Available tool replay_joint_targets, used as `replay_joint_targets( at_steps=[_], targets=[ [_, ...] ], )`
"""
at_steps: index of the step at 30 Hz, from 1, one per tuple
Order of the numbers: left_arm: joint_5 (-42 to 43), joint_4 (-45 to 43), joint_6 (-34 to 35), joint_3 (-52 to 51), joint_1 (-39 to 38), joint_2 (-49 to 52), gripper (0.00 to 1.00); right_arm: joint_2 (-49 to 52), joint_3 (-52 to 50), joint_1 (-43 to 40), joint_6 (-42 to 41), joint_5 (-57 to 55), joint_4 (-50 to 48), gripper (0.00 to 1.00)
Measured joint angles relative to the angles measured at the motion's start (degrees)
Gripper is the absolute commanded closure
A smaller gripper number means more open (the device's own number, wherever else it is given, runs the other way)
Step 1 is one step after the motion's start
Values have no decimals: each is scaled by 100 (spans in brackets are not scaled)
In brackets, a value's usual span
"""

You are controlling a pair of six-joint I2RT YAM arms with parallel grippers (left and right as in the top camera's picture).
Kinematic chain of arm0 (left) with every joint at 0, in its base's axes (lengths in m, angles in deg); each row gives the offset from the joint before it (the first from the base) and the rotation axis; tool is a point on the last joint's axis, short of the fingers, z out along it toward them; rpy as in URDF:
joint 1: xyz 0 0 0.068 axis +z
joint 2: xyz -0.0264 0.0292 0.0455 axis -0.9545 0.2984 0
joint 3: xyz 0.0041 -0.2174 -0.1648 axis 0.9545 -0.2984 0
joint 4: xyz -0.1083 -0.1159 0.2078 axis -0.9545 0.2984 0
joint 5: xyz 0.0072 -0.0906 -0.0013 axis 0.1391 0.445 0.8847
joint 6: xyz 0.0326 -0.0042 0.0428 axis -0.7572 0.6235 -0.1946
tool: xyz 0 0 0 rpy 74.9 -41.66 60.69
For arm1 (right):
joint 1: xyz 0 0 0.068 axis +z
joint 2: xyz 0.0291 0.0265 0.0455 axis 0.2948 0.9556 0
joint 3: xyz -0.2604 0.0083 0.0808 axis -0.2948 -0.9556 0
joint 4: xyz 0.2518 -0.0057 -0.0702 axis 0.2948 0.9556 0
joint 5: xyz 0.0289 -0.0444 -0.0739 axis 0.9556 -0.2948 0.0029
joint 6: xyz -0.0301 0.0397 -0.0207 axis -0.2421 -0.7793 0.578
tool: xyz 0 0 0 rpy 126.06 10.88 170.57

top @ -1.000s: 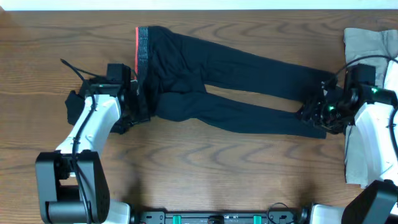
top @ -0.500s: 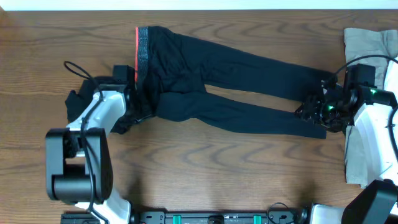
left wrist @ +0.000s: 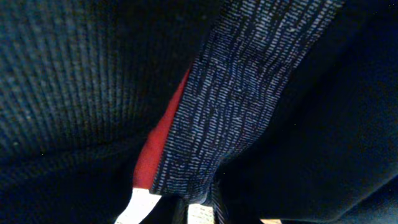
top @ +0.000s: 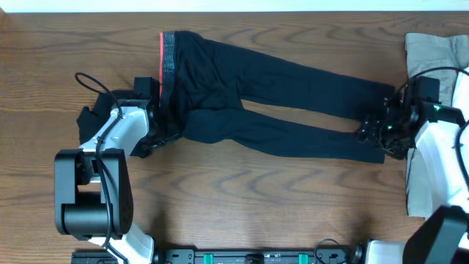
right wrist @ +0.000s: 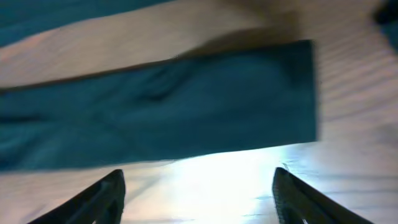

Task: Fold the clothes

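Pants lie left-right, an arm at each end

Pants [top: 278, 95] run lengthwise along counter [top: 256, 198], waistband [left wrist: 236, 93] at left, cuffs at right. Left jaws are right at waistband and fabric fills the wrist view; waistband is clamped. Right jaws are wide apart and empty over bare counter, cuff [right wrist: 273, 93] just ahead. Right arm is nearer the cuffs. Likely next: reach forward, pinch cuff, carry it toward waistband.

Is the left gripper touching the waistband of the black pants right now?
Touching. The left wrist view shows the grey, red-edged waistband running down into the left gripper, pinched there.
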Motion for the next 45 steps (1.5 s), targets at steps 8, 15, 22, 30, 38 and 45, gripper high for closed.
replay_joint_targets(
  at_steps=[8,15,22,30,38,45],
  targets=[
    [-2,17,0,0,0,0,85,782,-35,-485,-238,-234,-393,28],
    [-2,24,0,0,0,0,85,1379,-39,-726,-247,-214,-588,35],
    [-2,24,0,0,0,0,85,1443,-63,-811,-240,28,-675,96],
    [-2,46,-2,0,0,0,92,1440,149,-1191,-278,-70,-367,99],
    [-2,66,-4,0,0,-2,94,1239,1366,-2031,-229,-444,94,99],
    [0,234,-4,7,2,0,94,1143,1486,-2037,-195,-516,205,95]
  ],
)
